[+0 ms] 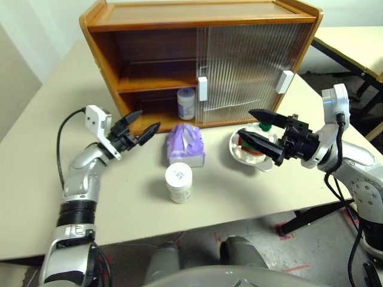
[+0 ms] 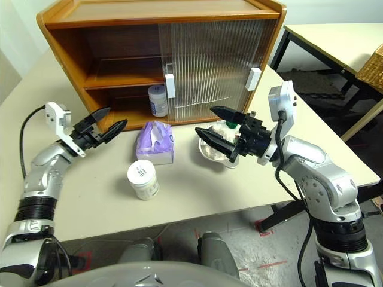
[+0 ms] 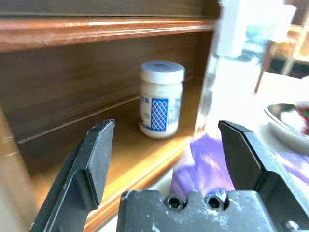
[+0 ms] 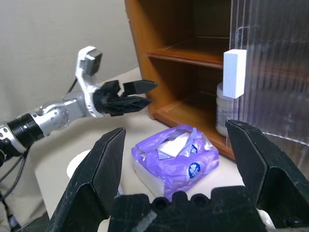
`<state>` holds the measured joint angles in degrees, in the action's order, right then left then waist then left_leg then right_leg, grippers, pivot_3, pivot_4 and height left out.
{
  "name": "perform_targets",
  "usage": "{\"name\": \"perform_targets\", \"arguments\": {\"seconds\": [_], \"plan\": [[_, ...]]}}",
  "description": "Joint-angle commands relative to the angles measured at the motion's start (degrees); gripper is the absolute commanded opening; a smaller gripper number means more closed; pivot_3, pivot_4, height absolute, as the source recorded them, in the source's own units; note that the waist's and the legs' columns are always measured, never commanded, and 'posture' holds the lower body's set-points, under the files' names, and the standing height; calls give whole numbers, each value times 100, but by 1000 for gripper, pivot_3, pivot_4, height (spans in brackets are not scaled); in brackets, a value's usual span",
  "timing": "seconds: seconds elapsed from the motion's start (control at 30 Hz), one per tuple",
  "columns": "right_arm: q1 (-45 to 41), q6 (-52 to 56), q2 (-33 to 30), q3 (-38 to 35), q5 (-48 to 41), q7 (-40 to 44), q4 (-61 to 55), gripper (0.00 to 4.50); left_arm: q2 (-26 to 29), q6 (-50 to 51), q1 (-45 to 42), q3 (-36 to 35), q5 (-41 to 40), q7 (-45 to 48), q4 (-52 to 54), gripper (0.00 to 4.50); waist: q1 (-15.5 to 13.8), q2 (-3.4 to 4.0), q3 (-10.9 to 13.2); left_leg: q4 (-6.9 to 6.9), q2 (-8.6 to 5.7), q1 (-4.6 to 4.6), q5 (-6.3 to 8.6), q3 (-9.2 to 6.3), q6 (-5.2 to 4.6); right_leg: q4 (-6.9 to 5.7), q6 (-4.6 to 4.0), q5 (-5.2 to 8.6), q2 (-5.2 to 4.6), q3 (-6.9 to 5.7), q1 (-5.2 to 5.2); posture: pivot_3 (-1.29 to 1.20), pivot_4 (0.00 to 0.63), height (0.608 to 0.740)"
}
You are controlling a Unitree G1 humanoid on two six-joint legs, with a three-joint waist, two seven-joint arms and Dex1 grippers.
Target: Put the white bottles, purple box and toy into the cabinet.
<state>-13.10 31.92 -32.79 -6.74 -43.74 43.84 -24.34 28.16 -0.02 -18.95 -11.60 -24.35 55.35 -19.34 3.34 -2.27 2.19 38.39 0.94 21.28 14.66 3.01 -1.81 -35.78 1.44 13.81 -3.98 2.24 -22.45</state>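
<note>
Your left gripper [image 1: 139,128] hangs empty with its jaws spread wide, just outside the open left half of the cabinet [image 1: 149,15]. One white bottle [image 1: 186,103] stands upright on the cabinet's bottom floor, tucked against the edge of the ribbed sliding door [image 1: 245,66]; that spot keeps it clear of the opening, so you have room beside it for more.

Your right gripper [image 1: 261,133] is also fully open and holds nothing. It hovers over the steel bowl [image 1: 239,155], where the plush toy [image 1: 261,127] sits, its green and red bits peeking out between the fingers. I judge it is poised there because the toy is the nearest thing on that side.

The purple tissue pack [image 1: 186,145] lies on the table [image 1: 36,161] just in front of the cabinet, between the two grippers. The second white bottle [image 1: 179,182] stands upright on the table nearer you, just in front of the pack.

So one of four items looks stowed. The pack's crinkly soft top will likely squash under a pinch, so grip it across its firmer base if you take it next.
</note>
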Motion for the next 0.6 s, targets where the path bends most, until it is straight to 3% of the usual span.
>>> {"name": "perform_targets", "arguments": {"seconds": [0.03, 0.4, 0.6], "plan": [[-96, -48, -9, 66, 60, 108, 90, 4500, 325, -6, 218, -21, -270, 877, 68, 4482, -23, 0, 0, -1, 1, 0, 0, 0, 0, 0, -3, 2, 0, -1, -1, -7, 0, 740], [-265, -38, -17, 143, 130, 281, 239, 4500, 1067, -366, 861, 455, -188, 2954, 192, 4482, -151, 7, 4, -21, 8, 1, 1, 1, 2, 0, -27, 17, -18, -19, -14, 12, 0, 740], [-258, -22, -27, 148, 135, 288, 206, 4500, 1069, -891, 1049, 928, 90, 3468, 207, 4482, -146, 10, 5, -26, 8, 6, 1, 1, 2, 1, -29, 19, -28, -20, -22, 6, 0, 740]]}}
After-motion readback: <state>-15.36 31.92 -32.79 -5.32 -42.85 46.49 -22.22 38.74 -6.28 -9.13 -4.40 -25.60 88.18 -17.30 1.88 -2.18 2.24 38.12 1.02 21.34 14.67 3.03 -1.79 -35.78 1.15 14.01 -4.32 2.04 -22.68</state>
